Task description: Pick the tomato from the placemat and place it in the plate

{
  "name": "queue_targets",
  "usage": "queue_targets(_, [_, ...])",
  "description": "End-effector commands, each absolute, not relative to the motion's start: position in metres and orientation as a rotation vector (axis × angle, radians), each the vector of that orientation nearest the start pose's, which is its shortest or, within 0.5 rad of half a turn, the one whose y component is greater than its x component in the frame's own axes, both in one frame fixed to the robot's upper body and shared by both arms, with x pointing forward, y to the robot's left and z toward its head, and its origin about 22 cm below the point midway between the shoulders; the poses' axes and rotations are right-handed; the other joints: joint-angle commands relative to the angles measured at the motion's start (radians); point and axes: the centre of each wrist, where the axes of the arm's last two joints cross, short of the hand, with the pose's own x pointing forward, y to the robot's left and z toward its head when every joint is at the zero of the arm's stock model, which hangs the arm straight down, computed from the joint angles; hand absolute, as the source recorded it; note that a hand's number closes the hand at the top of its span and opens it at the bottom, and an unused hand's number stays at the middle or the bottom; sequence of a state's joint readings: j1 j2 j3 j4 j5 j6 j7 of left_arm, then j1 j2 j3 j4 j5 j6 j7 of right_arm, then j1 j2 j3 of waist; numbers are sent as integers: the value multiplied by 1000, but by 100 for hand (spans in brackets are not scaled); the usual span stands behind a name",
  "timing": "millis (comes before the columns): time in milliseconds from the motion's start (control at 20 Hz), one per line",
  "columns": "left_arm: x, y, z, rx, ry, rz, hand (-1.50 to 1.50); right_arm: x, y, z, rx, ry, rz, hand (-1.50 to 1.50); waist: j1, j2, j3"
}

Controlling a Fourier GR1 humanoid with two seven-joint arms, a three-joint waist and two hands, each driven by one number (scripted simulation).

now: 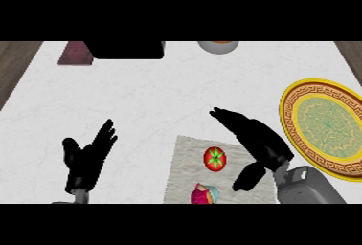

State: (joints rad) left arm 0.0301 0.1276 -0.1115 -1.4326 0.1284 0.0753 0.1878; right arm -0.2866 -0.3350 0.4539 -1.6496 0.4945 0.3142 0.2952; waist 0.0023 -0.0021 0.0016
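Tomato, red with a green star-shaped top, sits on the pale grey placemat, near its middle and apart from both hands. Just below it on the same mat lies a pink and multicoloured object, partly cut off at the lower edge; it may be a cupcake, though the view is too poor to be sure. The right hand hangs over the mat's right side, just beside the tomato but not touching it, fingers straight and pointing up-left, thumb dropped toward the mat. The left hand shows at the lower left over the white counter, fingers spread and straight, holding nothing. The plate, yellow-rimmed with a green patterned centre, lies at the right edge, well apart from the tomato. At the far edge are 3 things: a dark red block, a black object and a grey bowl.
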Motion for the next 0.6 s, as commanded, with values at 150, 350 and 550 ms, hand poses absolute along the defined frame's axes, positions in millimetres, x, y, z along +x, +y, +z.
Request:
queue_targets(150, [229, 232, -17, 11, -1183, 2, 0, 258, -149, 71, -294, -1370, 1273, -150, 1, 1, -1])
queue_targets(350, [209, 257, -32, 1, -1175, -24, 0, 269, -147, 47, -378, -1342, 1317, -150, 6, 2, -1])
queue_targets(550, [221, 244, -22, 8, -1191, -12, 0, 240, -143, 57, -440, -1317, 1319, -150, -1, 1, -2])
